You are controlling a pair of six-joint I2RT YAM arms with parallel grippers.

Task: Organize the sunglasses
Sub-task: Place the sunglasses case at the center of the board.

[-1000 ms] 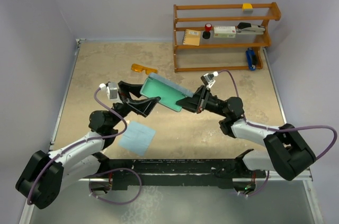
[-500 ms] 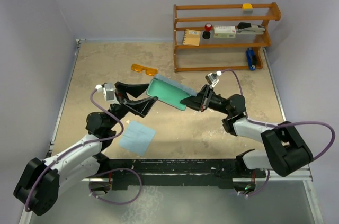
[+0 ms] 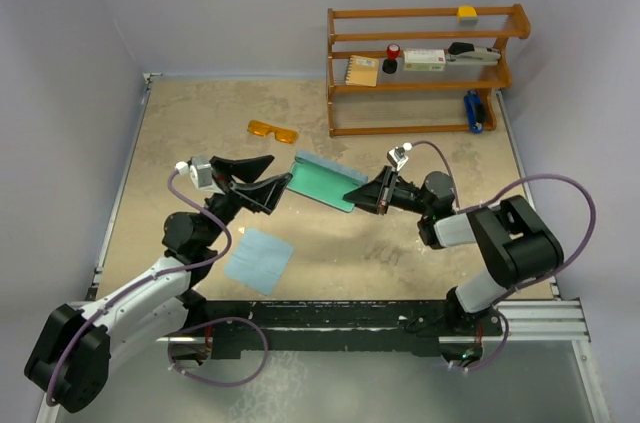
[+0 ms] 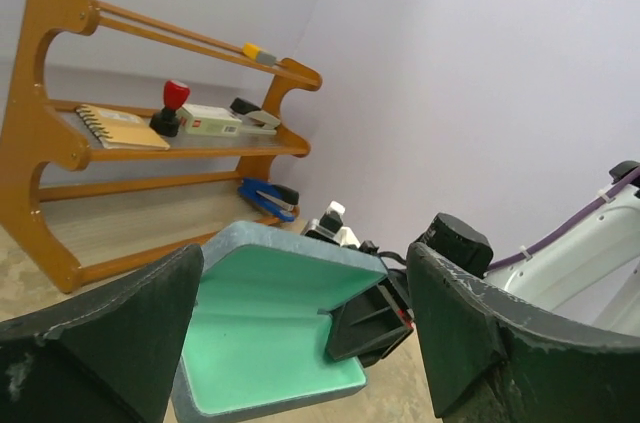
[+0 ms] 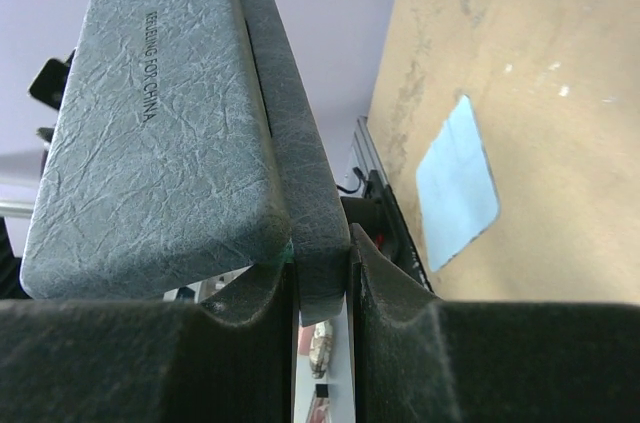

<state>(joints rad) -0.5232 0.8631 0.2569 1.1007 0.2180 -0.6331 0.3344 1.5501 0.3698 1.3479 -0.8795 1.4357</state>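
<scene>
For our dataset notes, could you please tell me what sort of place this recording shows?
Most likely a robot test cell: plain lavender walls box in a tan tabletop, two arms are bolted to a metal rail at its near edge, and a wooden rack holds staged office props.

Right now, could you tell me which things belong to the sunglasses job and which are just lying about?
Job: translucent orange sunglasses; open blue-grey case with teal lining; light blue square cloth.
Lying about: wooden shelf rack, spiral notebook, red-topped stamp.
</scene>
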